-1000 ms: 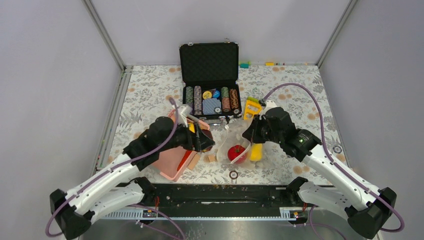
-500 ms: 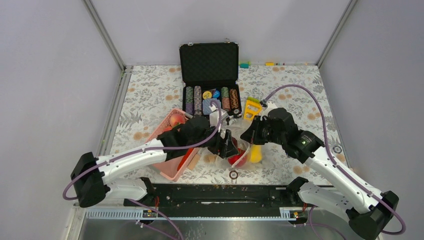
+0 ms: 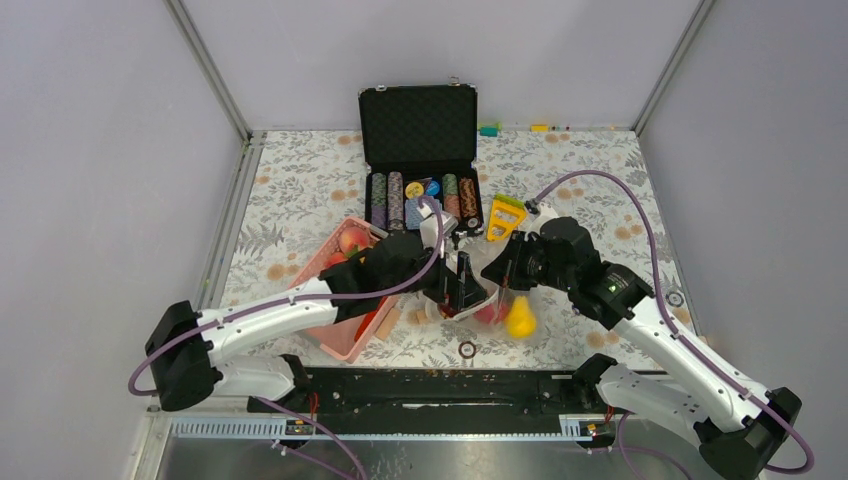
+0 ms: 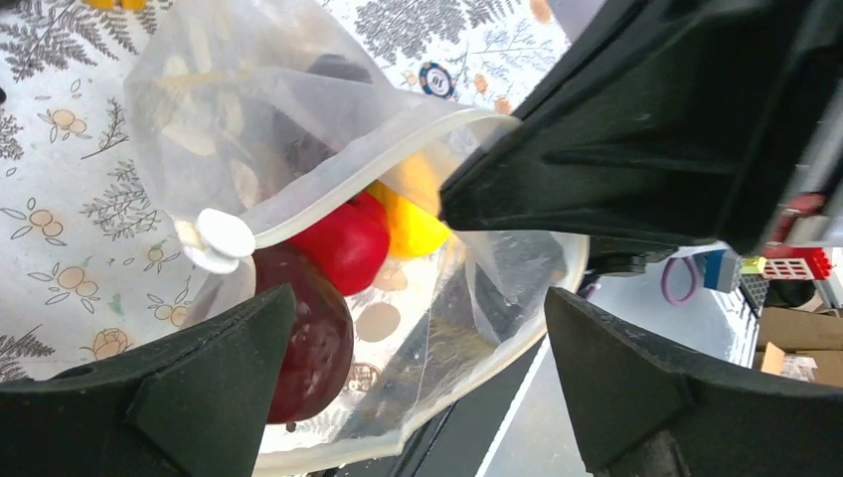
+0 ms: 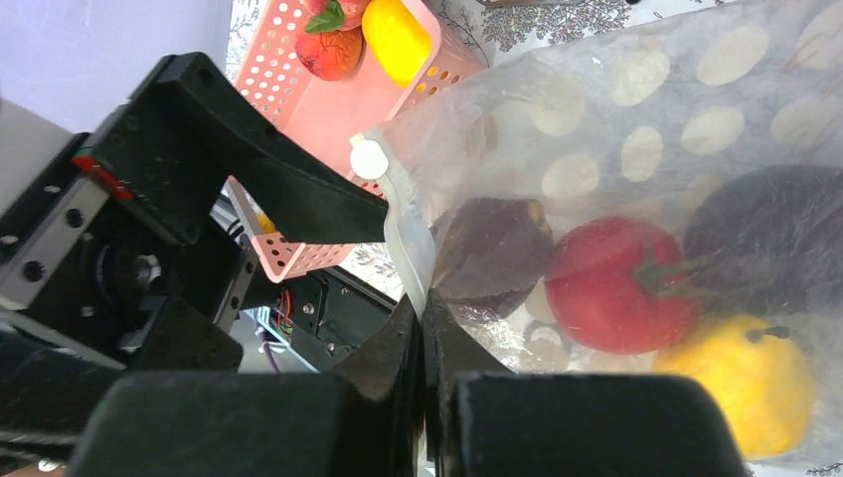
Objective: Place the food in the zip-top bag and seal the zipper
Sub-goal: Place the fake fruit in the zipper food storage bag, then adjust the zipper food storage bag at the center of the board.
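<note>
The clear dotted zip-top bag [image 3: 478,300] hangs lifted off the table between the arms. My right gripper [image 3: 503,272] is shut on its zipper strip [image 5: 410,238], just below the white slider [image 5: 368,159]. Inside the bag are a red tomato [image 5: 621,283], a yellow fruit [image 5: 741,393] and dark purple pieces [image 5: 492,253]. My left gripper [image 3: 463,288] is open at the bag's mouth, its jaws wide on either side of the bag [image 4: 418,358]. The slider [image 4: 224,238] and red food [image 4: 343,243] show in the left wrist view. More food, a peach [image 3: 352,240], lies in the pink basket [image 3: 340,325].
An open black poker chip case [image 3: 420,170] stands behind the bag. A yellow toy [image 3: 505,216] lies right of it. Small wooden blocks [image 3: 418,316] and a loose chip [image 3: 466,349] lie near the front edge. The basket also holds red and yellow fruit [image 5: 398,40].
My left arm swung from the basket to the bag's mouth. The bag has been lifted and tilted, and the yellow fruit has dropped lower to the right.
</note>
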Action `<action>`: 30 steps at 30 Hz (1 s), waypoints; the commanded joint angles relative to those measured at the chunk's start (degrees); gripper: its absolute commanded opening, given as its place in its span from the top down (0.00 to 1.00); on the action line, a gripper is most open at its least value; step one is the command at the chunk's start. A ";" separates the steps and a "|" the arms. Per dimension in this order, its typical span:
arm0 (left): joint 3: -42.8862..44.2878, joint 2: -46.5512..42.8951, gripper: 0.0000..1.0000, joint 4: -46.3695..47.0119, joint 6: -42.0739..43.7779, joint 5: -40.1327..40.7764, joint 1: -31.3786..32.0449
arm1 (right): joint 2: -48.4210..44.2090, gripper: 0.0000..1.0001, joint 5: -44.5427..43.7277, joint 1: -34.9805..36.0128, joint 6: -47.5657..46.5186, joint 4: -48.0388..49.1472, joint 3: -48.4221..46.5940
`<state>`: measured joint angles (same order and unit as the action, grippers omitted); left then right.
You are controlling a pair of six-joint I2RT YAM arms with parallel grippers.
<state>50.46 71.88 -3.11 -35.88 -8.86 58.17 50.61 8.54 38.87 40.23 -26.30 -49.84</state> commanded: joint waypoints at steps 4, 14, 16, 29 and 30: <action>-0.06 -5.59 0.01 3.50 -0.23 -1.08 0.28 | -0.88 1.00 -1.50 -0.43 0.96 1.35 -2.63; 0.07 -17.53 0.01 -5.92 2.13 7.39 0.28 | -3.67 1.00 -6.04 -0.88 3.66 1.28 -5.87; 0.31 -19.35 0.01 -8.18 1.68 10.70 0.29 | -4.31 1.00 -6.09 -0.84 4.33 1.42 -5.67; 2.28 -27.07 0.01 -29.52 -5.98 32.09 0.19 | -7.39 1.00 -10.16 -1.02 3.07 0.07 -2.07; 2.61 -27.37 0.01 -31.00 -7.22 33.51 0.19 | -7.48 1.00 -10.55 -1.13 2.92 -0.39 -1.64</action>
<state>50.57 46.41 -28.38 -38.72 15.97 58.26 43.86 0.82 38.39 43.77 -26.76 -52.36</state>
